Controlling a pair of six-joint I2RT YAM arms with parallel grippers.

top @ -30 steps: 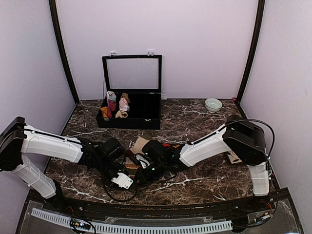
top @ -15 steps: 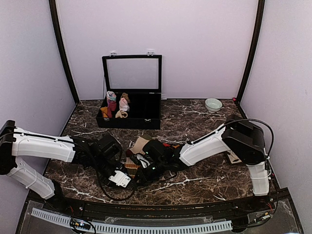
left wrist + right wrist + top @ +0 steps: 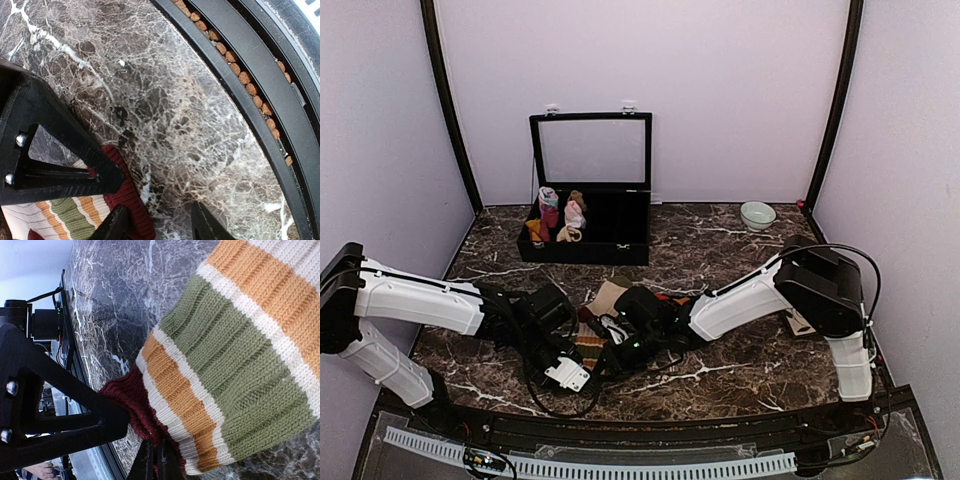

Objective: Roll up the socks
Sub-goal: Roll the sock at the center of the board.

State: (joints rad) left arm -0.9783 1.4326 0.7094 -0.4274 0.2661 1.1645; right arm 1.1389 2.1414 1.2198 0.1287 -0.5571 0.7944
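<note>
- Right gripper (image 3: 155, 460): jaws closed all the way, pinching the maroon toe (image 3: 125, 395) of the striped sock (image 3: 240, 365) right at the tips.
- Rest of that sock fanned out up and to the right in the right wrist view, lying on the marble table (image 3: 115, 300). Green, orange and cream bands, chunky rib knit.
- Left gripper (image 3: 160, 225): jaws roughly half open, nothing in them, just bare marble showing in the gap.
- Same maroon toe in the left wrist view too, tucked up against one left fingertip (image 3: 116, 224). Looks like touching, but definitely not clamped.
- Black edging (image 3: 260, 100) of the table's near side running diagonally close by in that view.
- From above: both grippers nose to nose near the front edge, a bit left of centre, with the striped sock flat on the table between them.
- Just behind them, a patch of cream fabric (image 3: 608, 295). Can't tell whether it belongs to the same sock.
- Way at the back, well apart from all this: black box (image 3: 585, 252) with its lid standing open and a few small sock rolls (image 3: 558, 215) in the left compartments.
- Small bowl (image 3: 757, 214) off at the back right.
</note>
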